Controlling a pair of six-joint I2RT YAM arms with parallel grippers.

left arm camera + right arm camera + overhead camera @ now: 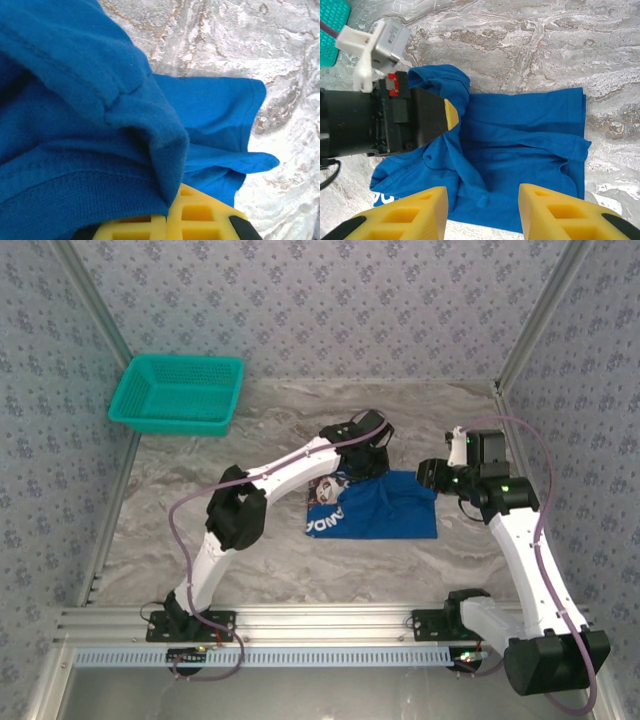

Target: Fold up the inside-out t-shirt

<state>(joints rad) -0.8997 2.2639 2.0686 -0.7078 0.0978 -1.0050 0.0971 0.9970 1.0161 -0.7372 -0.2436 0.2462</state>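
Observation:
The inside-out t-shirt [385, 505] lies crumpled in a rough rectangle at the middle of the marble table, royal blue, with a pale print [325, 520] at its left end. My left gripper [360, 468] is at the shirt's far edge. In the left wrist view its yellow fingers [200, 215] are shut on a raised fold of the t-shirt [75, 100]. My right gripper [482, 200] hovers open over the t-shirt [520, 135] near its right side, with nothing between its fingers. In that view the left gripper [451, 112] lifts a bunch of cloth.
A teal mesh basket [178, 392] stands at the back left of the table. Patterned walls and metal frame posts close in the left, right and back sides. Bare marble [250, 560] lies in front of the shirt.

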